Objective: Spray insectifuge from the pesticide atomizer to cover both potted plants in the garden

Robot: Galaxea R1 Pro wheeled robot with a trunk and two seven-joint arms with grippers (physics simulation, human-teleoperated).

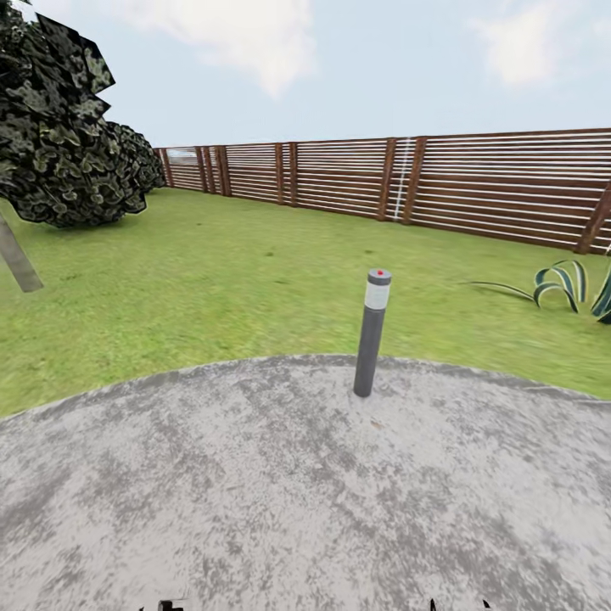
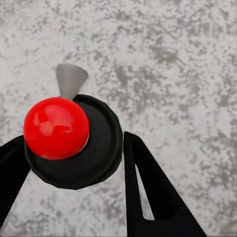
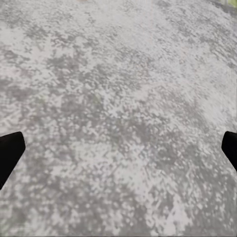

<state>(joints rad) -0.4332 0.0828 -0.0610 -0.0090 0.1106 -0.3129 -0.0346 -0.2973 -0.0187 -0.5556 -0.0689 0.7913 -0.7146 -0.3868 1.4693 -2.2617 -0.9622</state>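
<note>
Two black fingers [image 2: 148, 187] of the left gripper [image 2: 74, 143] close on the pesticide atomizer [image 2: 101, 148] from either side, so the bottle sits clamped between them. In the left wrist view it is seen end-on from above: a round dark body, a glossy red ball [image 2: 56, 127] on top and a pale grey cone-shaped nozzle [image 2: 70, 79] poking out past the rim. Beneath it lies the mottled grey patio [image 2: 173, 59].

In the right wrist view the right gripper [image 3: 118, 148] is spread wide, its two dark tips at opposite edges of the frame with nothing but the same paving between them.

From the head view, the round patio fills the foreground, and a grey bollard lamp [image 1: 372, 335] with a white band stands upright near its far edge. Beyond that is the green lawn [image 1: 212, 280], a dark leafy tree [image 1: 59, 127] at the left, a striped long-leaved clump [image 1: 577, 288] at the right, and a brown slatted fence [image 1: 475, 182] across the back under a pale sky
</note>
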